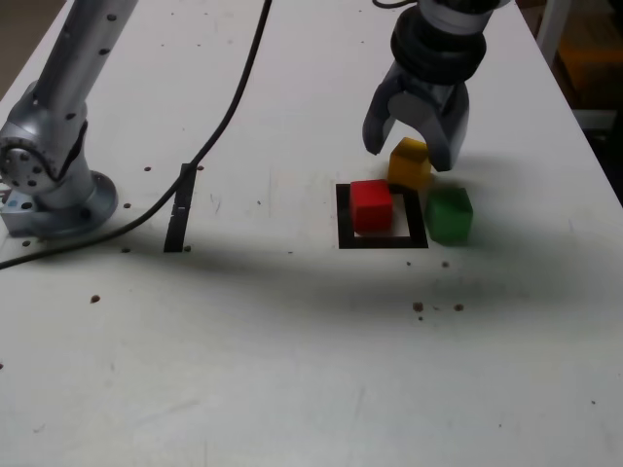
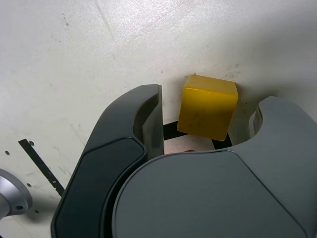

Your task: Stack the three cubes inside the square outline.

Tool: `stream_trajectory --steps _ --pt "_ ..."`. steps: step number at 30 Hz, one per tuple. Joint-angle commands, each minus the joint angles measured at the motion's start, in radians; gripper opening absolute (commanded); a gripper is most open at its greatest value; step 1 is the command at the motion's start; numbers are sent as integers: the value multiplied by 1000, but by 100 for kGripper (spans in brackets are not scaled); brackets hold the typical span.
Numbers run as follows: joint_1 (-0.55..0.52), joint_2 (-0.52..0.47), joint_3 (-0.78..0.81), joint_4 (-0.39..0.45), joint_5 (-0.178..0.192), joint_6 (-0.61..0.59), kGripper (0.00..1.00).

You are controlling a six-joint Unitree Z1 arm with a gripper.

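Three cubes, one red, one yellow and one green, lie close together at a square outline (image 1: 345,222) of black tape on a pale tabletop (image 1: 243,360). The red cube (image 1: 371,206) sits inside the outline, toward its left side in the exterior view, with white surface showing between it and the right border. The yellow cube (image 1: 410,163) is at the outline's far border in the exterior view, and its body hides part of the tape there. The green cube (image 1: 449,215) lies outside, just beside the right border in the same view.

The gripper (image 1: 408,156) is released, its two fingers spread on either side of the yellow cube; the wrist view shows a gap between the cube and each finger, so nothing is grasped. (The cube is turned slightly relative to the outline, as the wrist view makes plain.) In that view the gripper's body covers most of the outline, and only a sliver of red shows at its edge.

Well apart, toward the exterior view's left, a straight strip of black tape (image 1: 180,209) is fixed to the surface, near the arm's round base (image 1: 73,209). A thin dark cable (image 1: 216,136) curves across the tabletop and passes over the strip's upper part in that view.
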State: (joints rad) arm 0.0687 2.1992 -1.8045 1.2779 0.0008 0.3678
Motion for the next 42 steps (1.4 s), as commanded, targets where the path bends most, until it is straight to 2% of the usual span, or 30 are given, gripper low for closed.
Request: stream_trajectory --steps 1,14,17,25,28,38,42 --pt "2 10 -6 -1 -2 0 71" --pt "13 58 -34 -2 -8 0 69" --pt "18 61 -37 -2 -6 0 63" --pt "24 58 -57 -4 19 -1 32" --pt "27 57 -66 -6 22 -2 24" --pt "35 60 -62 -5 22 -3 20" --pt "36 54 -70 0 35 -6 19"
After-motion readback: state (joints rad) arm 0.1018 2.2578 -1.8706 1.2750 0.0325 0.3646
